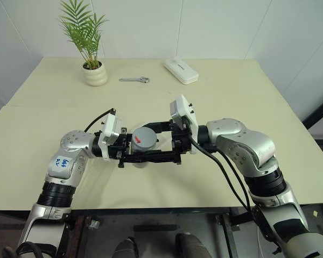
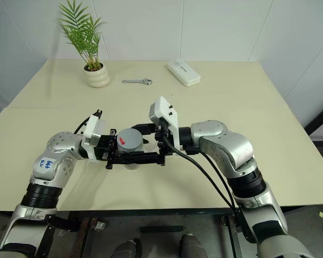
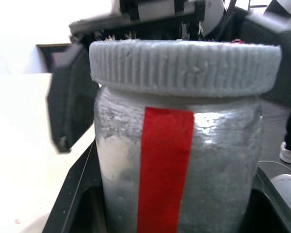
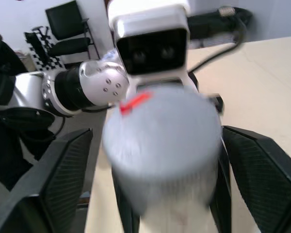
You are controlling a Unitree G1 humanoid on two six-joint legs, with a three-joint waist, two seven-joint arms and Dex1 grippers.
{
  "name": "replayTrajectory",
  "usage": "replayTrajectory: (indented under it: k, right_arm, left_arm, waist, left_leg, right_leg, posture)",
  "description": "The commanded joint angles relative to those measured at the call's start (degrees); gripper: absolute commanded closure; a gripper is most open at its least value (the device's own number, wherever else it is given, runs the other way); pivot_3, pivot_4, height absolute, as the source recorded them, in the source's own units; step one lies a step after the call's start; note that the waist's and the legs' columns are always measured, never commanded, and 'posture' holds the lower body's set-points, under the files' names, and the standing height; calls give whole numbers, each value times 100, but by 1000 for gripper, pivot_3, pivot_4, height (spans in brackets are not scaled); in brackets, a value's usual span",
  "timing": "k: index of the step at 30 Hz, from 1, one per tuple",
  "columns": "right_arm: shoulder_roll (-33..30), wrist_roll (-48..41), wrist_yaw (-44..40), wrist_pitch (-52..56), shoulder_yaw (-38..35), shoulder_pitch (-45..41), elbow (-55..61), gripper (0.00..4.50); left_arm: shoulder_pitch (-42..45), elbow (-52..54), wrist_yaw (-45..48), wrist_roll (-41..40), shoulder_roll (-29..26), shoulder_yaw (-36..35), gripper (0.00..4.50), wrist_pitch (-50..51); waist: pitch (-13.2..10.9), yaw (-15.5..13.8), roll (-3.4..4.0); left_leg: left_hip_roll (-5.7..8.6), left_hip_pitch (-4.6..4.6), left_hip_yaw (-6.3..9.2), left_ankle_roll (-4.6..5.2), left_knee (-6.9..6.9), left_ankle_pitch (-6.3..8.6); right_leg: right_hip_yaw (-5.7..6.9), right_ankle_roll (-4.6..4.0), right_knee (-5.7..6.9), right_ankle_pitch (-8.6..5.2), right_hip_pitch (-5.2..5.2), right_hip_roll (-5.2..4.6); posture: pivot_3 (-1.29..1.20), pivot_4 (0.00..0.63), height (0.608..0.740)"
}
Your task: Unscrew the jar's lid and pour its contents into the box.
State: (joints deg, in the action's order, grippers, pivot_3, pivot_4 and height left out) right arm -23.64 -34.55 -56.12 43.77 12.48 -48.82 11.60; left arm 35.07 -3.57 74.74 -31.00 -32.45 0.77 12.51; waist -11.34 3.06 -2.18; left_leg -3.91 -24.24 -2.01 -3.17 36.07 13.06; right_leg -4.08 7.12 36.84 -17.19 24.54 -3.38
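My left gripper (image 1: 140, 158) is shut on the body of the jar (image 3: 174, 170), a cloudy clear cylinder with a red tape stripe, held upright just above the table's front middle. Its grey ribbed lid (image 1: 144, 139) with a small red mark sits on top. My right gripper (image 4: 160, 145) comes in from the right at lid height and stands open. Its black fingers (image 4: 262, 174) flank the lid with a gap on each side. The jar's wall hides the contents. The box is out of view.
A potted palm in a white pot (image 1: 95, 73) stands at the back left of the cream table (image 1: 247, 107). A small metal wrench (image 1: 134, 80) lies beside it, and a white oblong case (image 1: 181, 70) at the back middle. The table's front edge runs just below my arms.
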Motion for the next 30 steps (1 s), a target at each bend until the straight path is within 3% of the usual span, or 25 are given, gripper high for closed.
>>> replayTrajectory:
  k: [1, 13, 30]
  right_arm:
    - [-101, -7, -24, -166, -208, 1, 273, 47]
    - [-86, -25, 536, -172, -568, 211, 618, 47]
    - [597, 176, 807, -473, -207, 4, 531, 47]
  left_arm:
    - [-68, 227, 23, -105, -42, -142, 2500, -2]
    - [-101, 176, -175, -128, -4, -341, 2500, 72]
    - [-209, 437, -564, -191, 392, -210, 2500, 574]
  waist:
    - [0, -1, 0]
    - [0, 0, 0]
    - [0, -4, 0]
  left_leg:
    - [0, 0, 0, 0, 0, 0]
    - [0, 0, 0, 0, 0, 0]
    - [0, 1, 1, 0, 0, 0]
  right_leg:
    - [0, 0, 1, 0, 0, 0]
    - [-1, 0, 0, 0, 0, 0]
    - [-3, 0, 2, 0, 0, 1]
  posture:
    - [0, 150, 740]
    - [0, 150, 740]
    - [0, 150, 740]
